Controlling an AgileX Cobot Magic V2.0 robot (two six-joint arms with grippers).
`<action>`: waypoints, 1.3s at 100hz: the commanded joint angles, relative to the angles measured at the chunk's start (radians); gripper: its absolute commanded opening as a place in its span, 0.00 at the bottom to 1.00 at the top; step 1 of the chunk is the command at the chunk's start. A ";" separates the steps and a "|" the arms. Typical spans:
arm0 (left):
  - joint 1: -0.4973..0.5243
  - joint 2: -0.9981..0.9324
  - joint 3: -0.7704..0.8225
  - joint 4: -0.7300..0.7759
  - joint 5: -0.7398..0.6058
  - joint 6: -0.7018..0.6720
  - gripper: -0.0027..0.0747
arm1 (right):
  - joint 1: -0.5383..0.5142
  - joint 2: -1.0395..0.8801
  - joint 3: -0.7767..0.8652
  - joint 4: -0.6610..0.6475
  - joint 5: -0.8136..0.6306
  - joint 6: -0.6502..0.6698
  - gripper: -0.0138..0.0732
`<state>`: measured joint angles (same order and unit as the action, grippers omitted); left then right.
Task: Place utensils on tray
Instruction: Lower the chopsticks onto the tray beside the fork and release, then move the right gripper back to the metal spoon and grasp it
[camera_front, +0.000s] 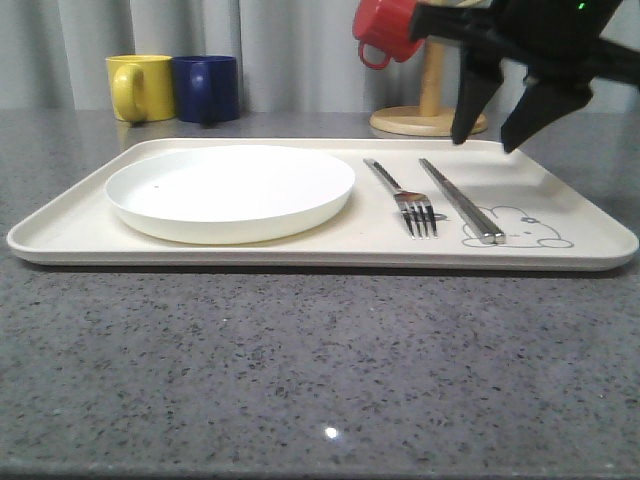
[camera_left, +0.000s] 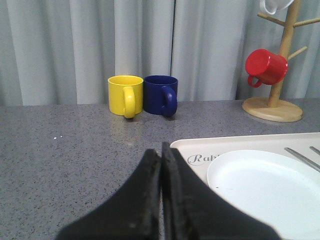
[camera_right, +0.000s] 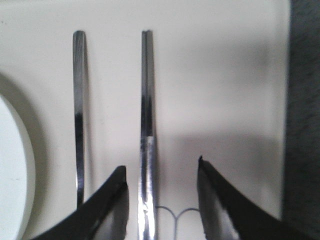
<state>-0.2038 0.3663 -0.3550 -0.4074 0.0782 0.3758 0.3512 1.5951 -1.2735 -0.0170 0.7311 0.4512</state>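
Overhead, the right pincer (camera_front: 493, 135) hangs tilted, half open and empty, above the chopsticks (camera_front: 459, 199) on the tray (camera_front: 560, 205).

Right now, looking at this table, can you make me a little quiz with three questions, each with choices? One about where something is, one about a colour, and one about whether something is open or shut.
1. Where do the chopsticks lie?
A. on the white plate
B. on the tray, beside the fork
C. on the bare table

2. What colour is the mug hanging on the wooden stand?
A. red
B. green
C. yellow

3. How is the right gripper above the tray?
A. shut on the fork
B. shut on a mug
C. open, holding nothing

Answers:
1. B: the chopsticks rest on the tray next to the fork, off the plate.
2. A: the hanging mug is red; the yellow one stands on the table by the blue one.
3. C: its two fingers are spread apart with only air between them.
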 joint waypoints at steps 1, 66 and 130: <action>-0.006 0.007 -0.028 -0.003 -0.078 0.001 0.01 | -0.042 -0.074 -0.071 -0.045 0.058 -0.066 0.55; -0.006 0.007 -0.028 -0.003 -0.078 0.001 0.01 | -0.554 -0.054 -0.095 0.088 0.173 -0.463 0.55; -0.006 0.007 -0.028 -0.003 -0.078 0.001 0.01 | -0.572 0.110 -0.095 0.064 0.110 -0.472 0.55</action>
<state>-0.2038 0.3663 -0.3550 -0.4074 0.0782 0.3758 -0.2139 1.7342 -1.3383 0.0575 0.8757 -0.0089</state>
